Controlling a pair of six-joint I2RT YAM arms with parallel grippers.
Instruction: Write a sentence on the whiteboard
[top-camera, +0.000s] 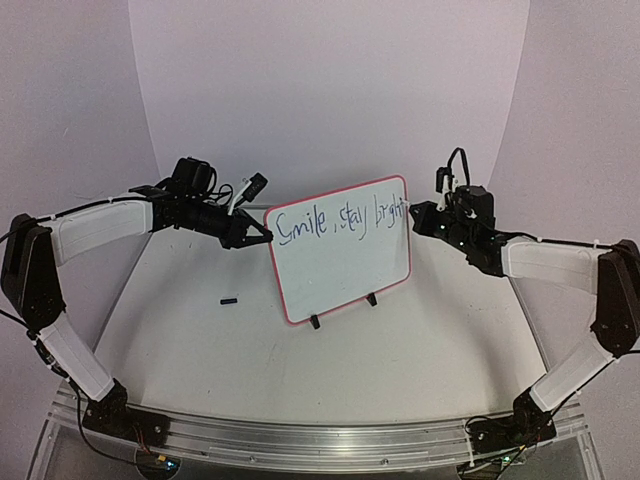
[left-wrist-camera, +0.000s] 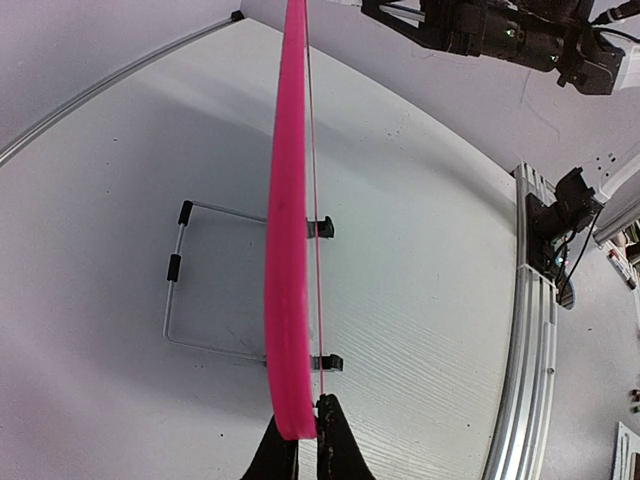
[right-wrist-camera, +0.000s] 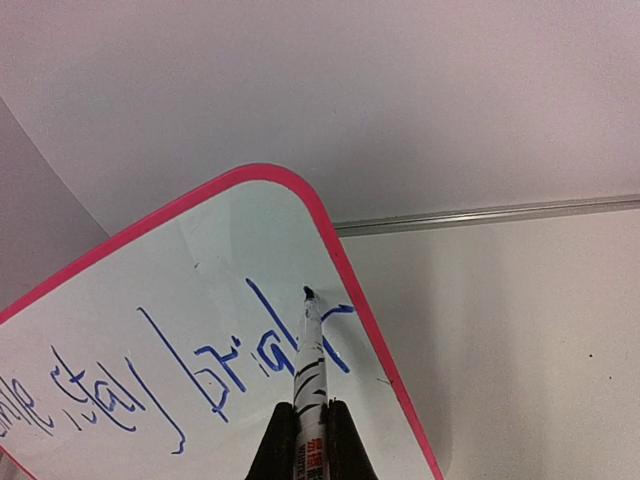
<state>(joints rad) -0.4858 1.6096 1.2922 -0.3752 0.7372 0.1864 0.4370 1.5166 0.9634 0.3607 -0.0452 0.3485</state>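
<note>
The whiteboard (top-camera: 340, 255), white with a red-pink frame, stands tilted on two black clip feet mid-table. Blue lettering, the sentence (top-camera: 340, 218), runs along its top and reads "Smile, stay bright". My left gripper (top-camera: 258, 236) is shut on the board's upper left edge; in the left wrist view the pink frame (left-wrist-camera: 288, 250) runs edge-on up from the gripper (left-wrist-camera: 303, 432). My right gripper (right-wrist-camera: 311, 412) is shut on a white marker (right-wrist-camera: 309, 370) with black stripes. Its tip (right-wrist-camera: 308, 293) rests on the board (right-wrist-camera: 150, 290) by the last letters (right-wrist-camera: 270, 350), near the right frame. In the top view this gripper (top-camera: 424, 218) sits at the board's upper right corner.
A small black cap-like piece (top-camera: 229, 300) lies on the table left of the board. A wire stand (left-wrist-camera: 200, 280) sits behind the board in the left wrist view. The aluminium rail (top-camera: 320, 440) runs along the near edge, and white curved walls enclose the back.
</note>
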